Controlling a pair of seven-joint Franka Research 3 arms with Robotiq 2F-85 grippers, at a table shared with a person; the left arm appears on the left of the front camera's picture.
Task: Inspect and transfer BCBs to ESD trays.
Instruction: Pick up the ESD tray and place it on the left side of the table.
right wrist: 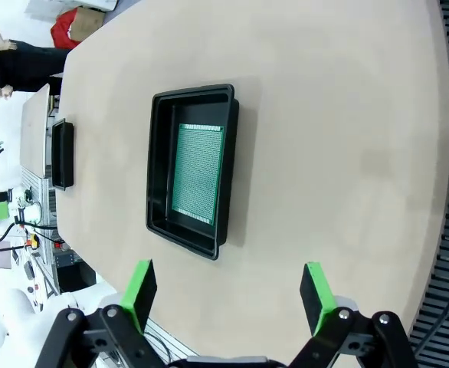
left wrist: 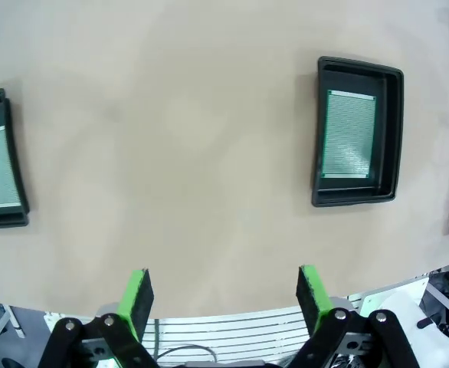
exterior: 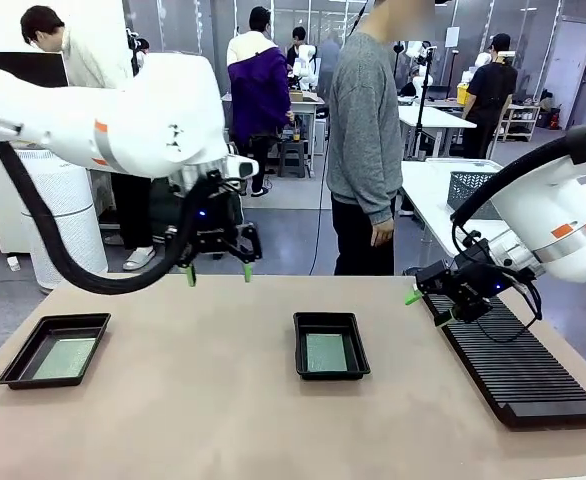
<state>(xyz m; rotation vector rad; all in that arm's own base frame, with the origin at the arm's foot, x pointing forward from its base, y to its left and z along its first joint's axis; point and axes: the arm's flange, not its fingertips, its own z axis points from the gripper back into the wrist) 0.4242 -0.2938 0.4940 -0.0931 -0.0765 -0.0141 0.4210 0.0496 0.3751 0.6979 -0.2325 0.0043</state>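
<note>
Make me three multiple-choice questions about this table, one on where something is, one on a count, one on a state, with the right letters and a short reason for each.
1. Where does the long ribbed rack lie?
A. on the table's right side, by the right arm
B. between the two trays
C. on the table's left edge

2. How many black trays hold a green board?
A. none
B. one
C. two

3. How does the left tool stand?
A. shut on a board
B. open, holding nothing
C. shut on a tray rim

Answers:
1 A: the rack runs along the right edge under the right tool.
2 C: the left tray and the middle tray each hold one board.
3 B: its green pads stand apart above bare table.
</note>
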